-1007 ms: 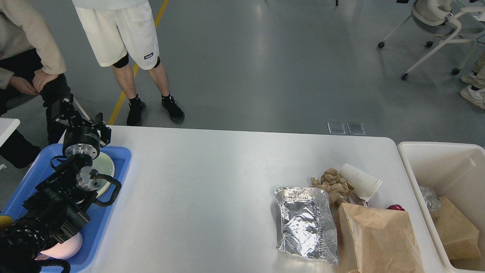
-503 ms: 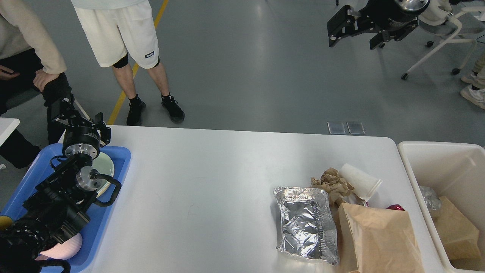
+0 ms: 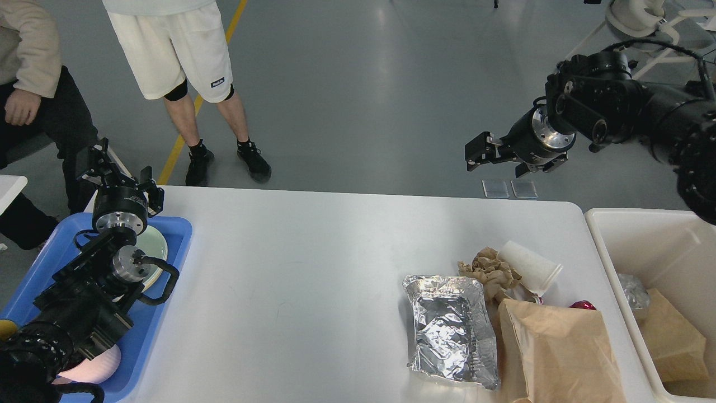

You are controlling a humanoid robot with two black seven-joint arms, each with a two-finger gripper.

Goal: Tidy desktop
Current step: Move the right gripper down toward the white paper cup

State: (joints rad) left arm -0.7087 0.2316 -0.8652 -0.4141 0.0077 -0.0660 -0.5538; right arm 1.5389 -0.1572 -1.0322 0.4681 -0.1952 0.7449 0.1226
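— Where does the worktop (image 3: 313, 263) stand right now?

— It fills the lower middle of the frame, white and mostly bare. The clutter is bunched at its lower right: a foil tray (image 3: 451, 331), a brown paper bag (image 3: 559, 355) touching it on the right, crumpled brown paper (image 3: 489, 271) and a tipped white paper cup (image 3: 530, 267) just above them, and something small and red (image 3: 583, 305) peeking from behind the bag.

— And around it?

— A cream bin (image 3: 601, 235) at the right edge, already holding foil and brown paper. A blue tray (image 3: 173, 246) at the lower left with a pale plate (image 3: 156, 243) in it.

— What has changed?

— The right gripper (image 3: 480, 155). A second ago it was out of view, half a second ago it hung at the top right, and now it has come down to the upper right, above the far edge of the worktop. Its fingers look parted and hold nothing.

— Meaning?

— My guess: it is coming in for the rubbish pile — probably the cup or the crumpled paper, the nearest pieces — to carry it to the bin.

— The left gripper (image 3: 114, 176)?

— It has stayed put over the blue tray's far corner. It is seen dark and side-on, and its fingers are parted.
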